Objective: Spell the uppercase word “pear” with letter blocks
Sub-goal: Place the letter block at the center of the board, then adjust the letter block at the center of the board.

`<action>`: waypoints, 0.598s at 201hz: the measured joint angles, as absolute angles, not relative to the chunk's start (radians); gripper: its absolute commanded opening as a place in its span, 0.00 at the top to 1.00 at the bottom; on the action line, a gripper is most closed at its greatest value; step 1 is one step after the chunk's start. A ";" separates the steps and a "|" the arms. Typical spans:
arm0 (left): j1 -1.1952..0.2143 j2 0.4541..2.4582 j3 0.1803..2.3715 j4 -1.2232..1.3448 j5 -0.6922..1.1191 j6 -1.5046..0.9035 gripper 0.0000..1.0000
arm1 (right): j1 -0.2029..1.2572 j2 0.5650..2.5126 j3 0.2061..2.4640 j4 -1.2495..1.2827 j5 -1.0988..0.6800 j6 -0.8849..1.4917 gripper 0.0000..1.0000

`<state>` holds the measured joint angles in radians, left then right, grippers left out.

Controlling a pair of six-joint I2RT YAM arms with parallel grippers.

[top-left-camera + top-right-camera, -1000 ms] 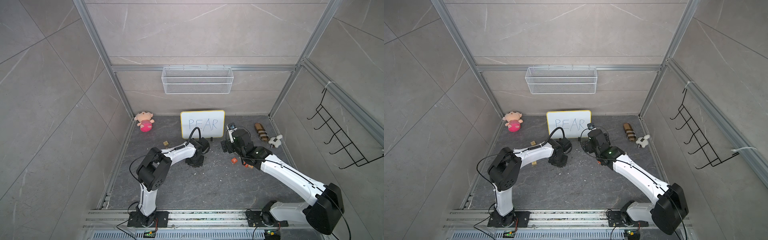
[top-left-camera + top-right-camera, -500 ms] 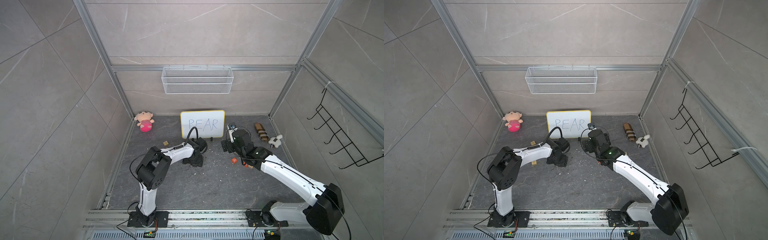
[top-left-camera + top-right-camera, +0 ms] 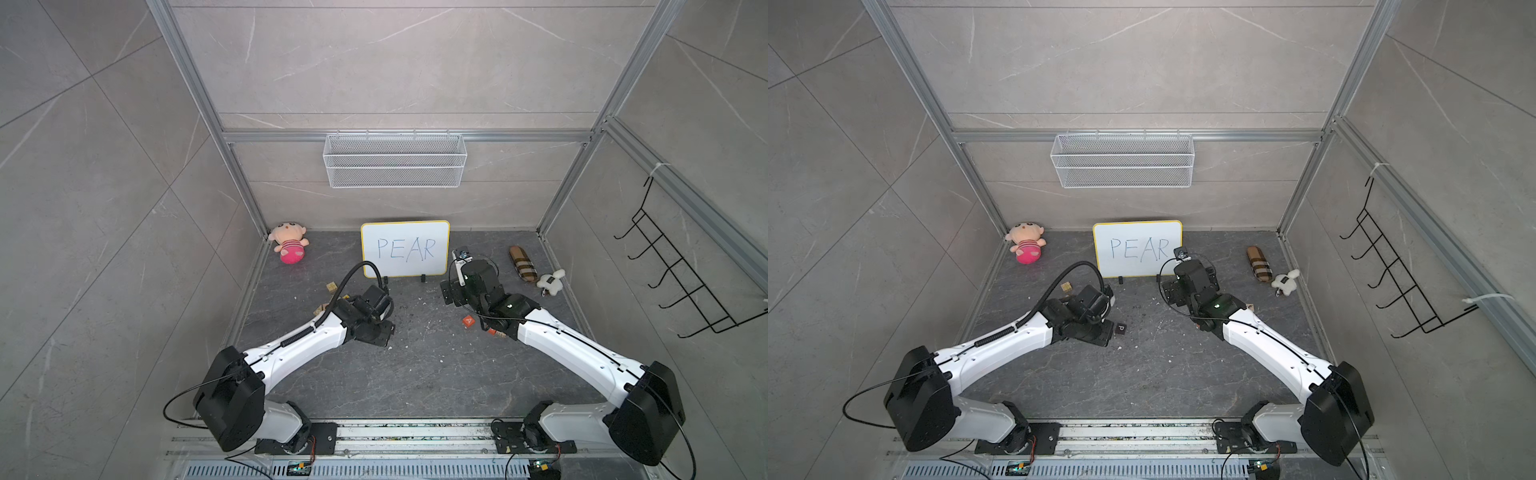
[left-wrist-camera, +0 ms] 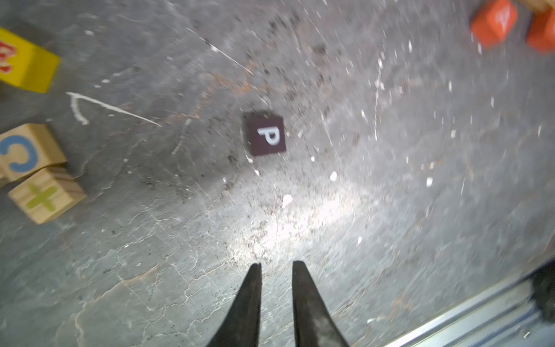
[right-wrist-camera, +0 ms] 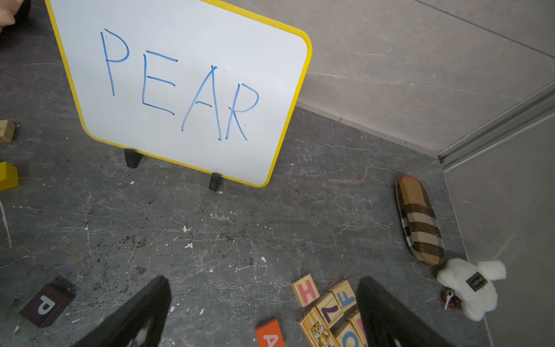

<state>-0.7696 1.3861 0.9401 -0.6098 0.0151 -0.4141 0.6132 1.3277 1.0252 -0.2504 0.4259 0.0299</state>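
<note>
Left wrist cam: P block (image 4: 265, 135) loose on the tabletop (image 4: 390, 210)

Black P block lies letter up, near the left end effector (image 4: 276, 264), whose fingers (image 4: 249, 300) are pinched almost together on nothing. Yellow E block (image 4: 28, 64) sits well off to its side, near two tan blocks (image 4: 45, 195). And the right end effector (image 5: 264, 282) is spread wide and empty, the orange A block (image 5: 270, 336) lying just by it, whiteboard (image 5: 180, 90) standing beyond.
</note>
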 measured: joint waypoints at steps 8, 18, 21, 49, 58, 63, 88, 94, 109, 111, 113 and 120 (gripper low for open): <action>-0.772 1.379 0.893 -0.574 0.039 -0.413 1.00 | 0.613 1.332 1.025 -0.246 0.424 0.032 0.01; -0.774 1.381 0.836 -0.525 0.060 -0.412 1.00 | 0.613 1.336 1.024 -0.242 0.422 0.033 0.01; -0.775 1.382 0.821 -0.511 0.062 -0.415 1.00 | 0.613 1.336 1.024 -0.241 0.422 0.033 0.01; -0.775 1.425 0.758 -0.415 0.066 -0.415 1.00 | 0.613 1.336 1.019 -0.228 0.423 0.033 0.01; -0.776 1.459 0.767 -0.376 0.065 -0.412 1.00 | 0.613 1.336 1.016 -0.227 0.423 0.033 0.01; -0.779 1.476 0.774 -0.360 0.064 -0.411 1.00 | 0.613 1.336 1.015 -0.227 0.423 0.033 0.01; -0.803 1.566 0.821 -0.283 0.037 -0.407 1.00 | 0.613 1.335 1.011 -0.227 0.423 0.033 0.01; -0.810 1.582 0.833 -0.274 0.026 -0.407 1.00 | 0.613 1.335 1.011 -0.226 0.423 0.033 0.01; -0.819 1.614 0.861 -0.260 0.002 -0.407 1.00 | 0.613 1.330 1.010 -0.226 0.423 0.033 0.01; -0.820 1.618 0.864 -0.258 -0.001 -0.407 1.00 | 0.613 1.329 1.010 -0.226 0.423 0.033 0.01; -0.820 1.622 0.868 -0.257 -0.004 -0.407 1.00 | 0.613 1.328 1.009 -0.226 0.423 0.033 0.01; -0.822 1.629 0.876 -0.258 -0.017 -0.407 1.00 | 0.613 1.322 1.007 -0.226 0.423 0.033 0.01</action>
